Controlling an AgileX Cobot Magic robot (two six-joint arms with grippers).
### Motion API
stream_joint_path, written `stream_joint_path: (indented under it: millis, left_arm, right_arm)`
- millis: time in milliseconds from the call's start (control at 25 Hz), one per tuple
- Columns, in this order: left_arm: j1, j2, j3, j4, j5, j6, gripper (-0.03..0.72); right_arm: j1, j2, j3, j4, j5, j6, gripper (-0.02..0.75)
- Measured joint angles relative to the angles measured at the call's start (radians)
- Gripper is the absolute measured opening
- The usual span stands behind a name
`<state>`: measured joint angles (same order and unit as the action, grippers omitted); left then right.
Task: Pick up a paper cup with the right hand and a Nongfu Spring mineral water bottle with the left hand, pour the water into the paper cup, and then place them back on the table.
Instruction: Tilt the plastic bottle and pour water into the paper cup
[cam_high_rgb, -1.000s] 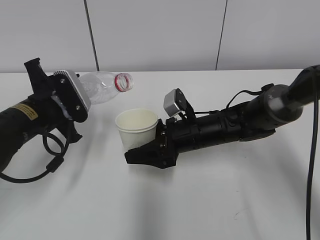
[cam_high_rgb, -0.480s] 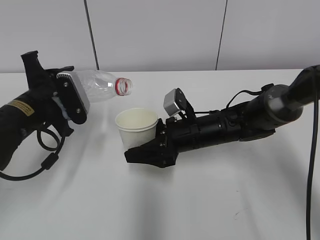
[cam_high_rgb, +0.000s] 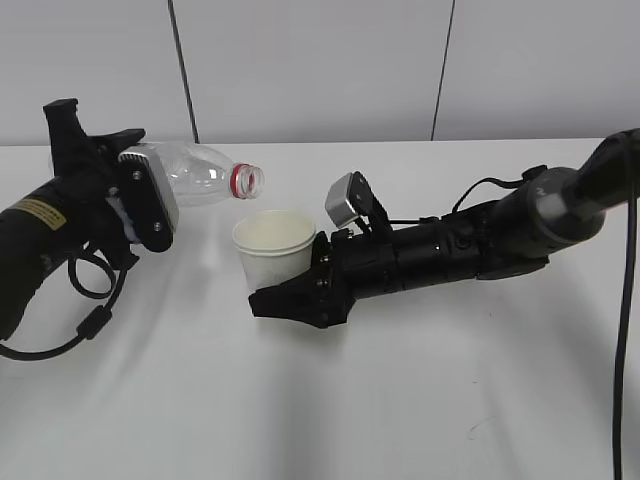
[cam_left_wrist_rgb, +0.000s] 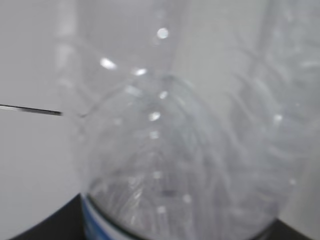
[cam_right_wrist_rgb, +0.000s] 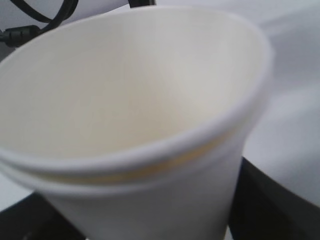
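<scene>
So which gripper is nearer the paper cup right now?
Right. The right hand grips the paper cup from its right side; the left hand holds the bottle off to the cup's upper left.

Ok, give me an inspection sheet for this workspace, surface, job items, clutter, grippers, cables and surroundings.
Surface: white table, small dark scuff near the front right.
Job's things: paper cup upright; Nongfu Spring mineral water bottle capless, tipped, mouth near the cup's rim; no stream visible.
Clutter: nothing seen.
Grippers: left hand shut on the bottle; right hand shut on the cup.
Cables: black cable looped under the left arm; another along the right.
Surroundings: pale panelled wall.
</scene>
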<state>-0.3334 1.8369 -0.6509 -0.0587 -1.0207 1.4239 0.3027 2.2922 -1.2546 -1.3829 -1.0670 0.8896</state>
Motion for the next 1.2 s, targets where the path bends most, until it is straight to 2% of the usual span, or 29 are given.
stream_joint_path:
  millis: [280, 1200]
  left_arm:
    - [0.0, 0.0, 0.0, -0.033, -0.012, 0.057, 0.329]
    - [0.0, 0.0, 0.0, -0.046, -0.063, 0.115, 0.329]
  right_arm:
    - [0.0, 0.0, -0.007, 0.004, 0.0, 0.0, 0.53]
    - [0.0, 0.0, -0.007, 0.006, 0.017, 0.002, 0.529]
